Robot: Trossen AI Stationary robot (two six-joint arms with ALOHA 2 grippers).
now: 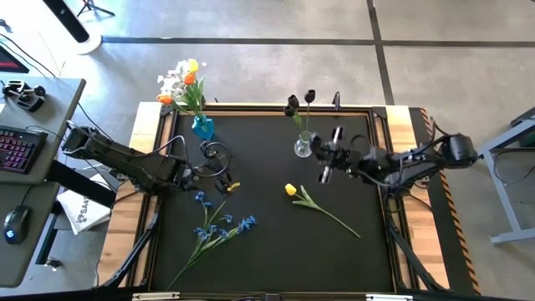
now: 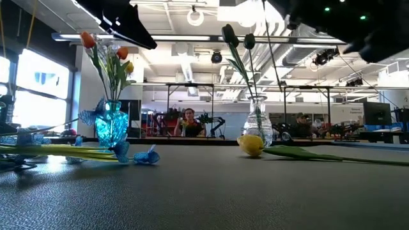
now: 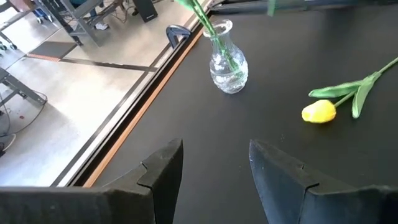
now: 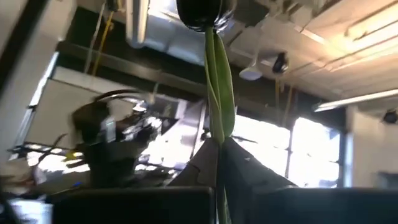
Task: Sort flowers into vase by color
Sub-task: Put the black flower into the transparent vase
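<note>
A blue vase at the far left holds white, orange and yellow flowers. A clear vase holds two dark tulips. On the mat lie a yellow tulip and blue sprays, flat on their stems. My right gripper is raised beside the clear vase, shut on another dark tulip. My left gripper hovers open over the mat's left middle, with nothing between its fingers. My right gripper pinches the dark tulip's green stem between its two fingertips, well below the flower head. The fingers slant upward and the stem runs on along them, head uppermost. The tulip is lifted clear of the table.
A raised wooden frame borders the black mat, with a clamp at its far edge near the clear vase. A desk with a keyboard stands left of the table. People sit in the room behind. Bare mat lies at the near right.
</note>
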